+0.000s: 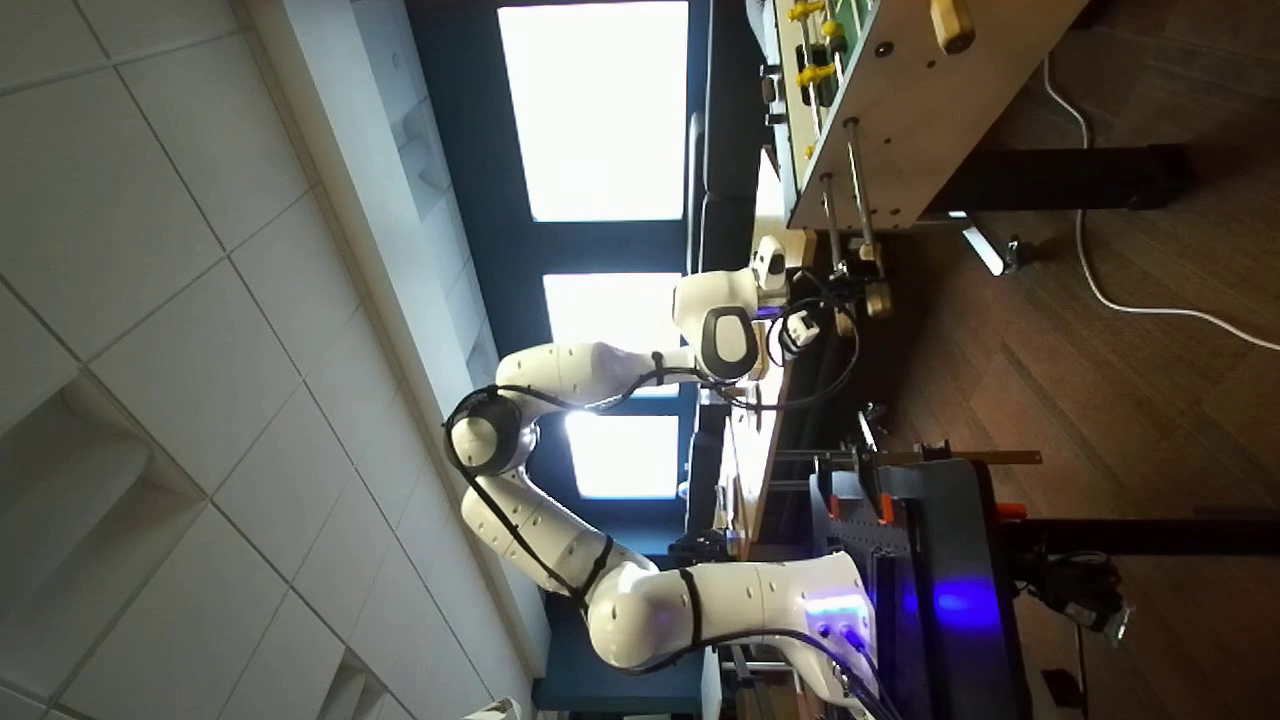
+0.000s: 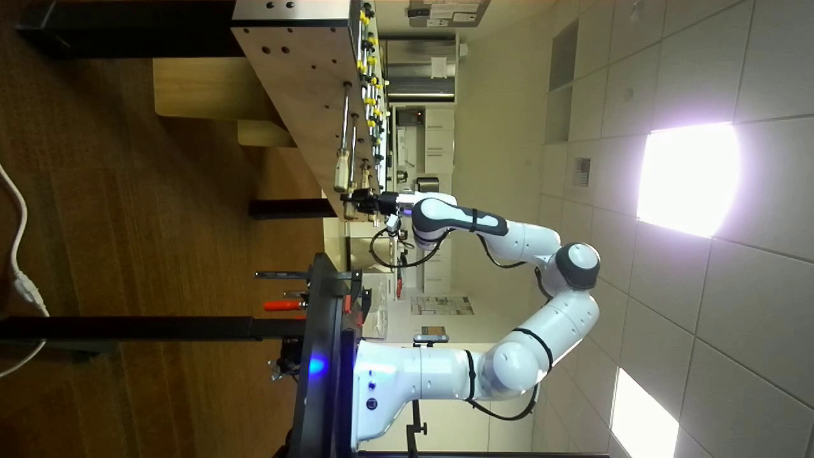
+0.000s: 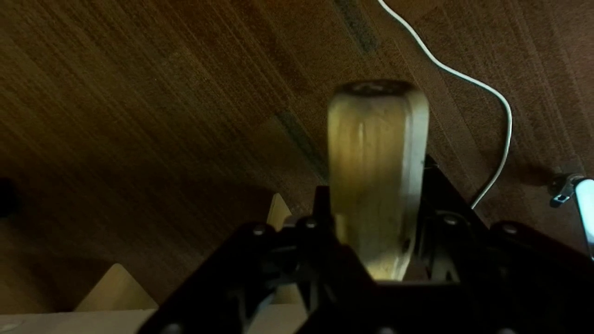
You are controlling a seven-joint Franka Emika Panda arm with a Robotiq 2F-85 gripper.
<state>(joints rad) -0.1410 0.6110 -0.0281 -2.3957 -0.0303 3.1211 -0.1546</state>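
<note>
Wooden handle [image 3: 371, 160] just outside the foosball table [image 2: 305, 86]; gripper [image 3: 375, 206] closed on it, jaws apart only by the handle's width; white cable [image 3: 509, 123] on the brown floor [image 3: 139, 93] below.

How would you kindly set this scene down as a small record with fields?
Machine: white jointed robot arm on a black stand
Grasp: black two-fingered gripper, shut on a pale wooden faceted handle
Handle end: dark, jutting past the gripper
Attached to: slim metal rod coming out of a pale wooden foosball table
Elsewhere on the table: yellow figures; another wooden handle, apart from the gripper
Below: brown floor with a thin white cable lying on it
</note>
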